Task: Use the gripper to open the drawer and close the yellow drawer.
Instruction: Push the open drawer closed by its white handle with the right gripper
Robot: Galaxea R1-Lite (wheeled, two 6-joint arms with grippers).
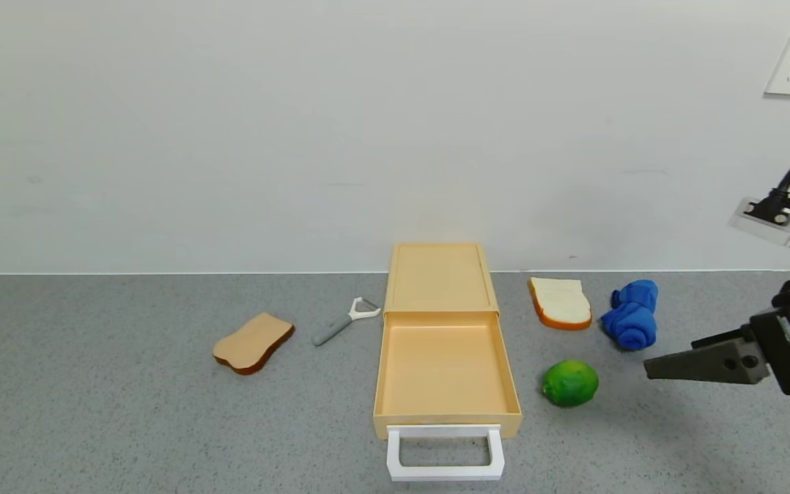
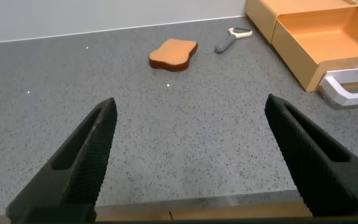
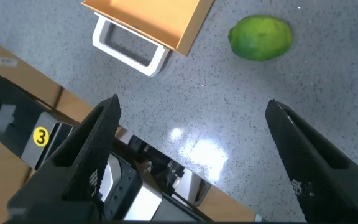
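Observation:
The pale yellow drawer [image 1: 440,278] stands at the table's middle against the wall. Its tray [image 1: 395,363] is slid out toward me and is empty, with the white loop handle [image 1: 444,451] at its front. My right gripper [image 1: 669,358] hovers to the right of the tray, short of a lime, open and empty. In the right wrist view [image 3: 192,106] its jaws stand wide apart above the table's front edge, with the handle [image 3: 129,46] off to one side. My left gripper [image 2: 191,102] is open and empty over bare table, far left of the drawer [image 2: 328,37]. It is outside the head view.
A green lime [image 1: 570,383] lies right of the tray. White bread [image 1: 560,302] and a blue cloth [image 1: 631,314] lie behind it. A brown bread slice [image 1: 253,342] and a peeler [image 1: 343,320] lie left of the drawer.

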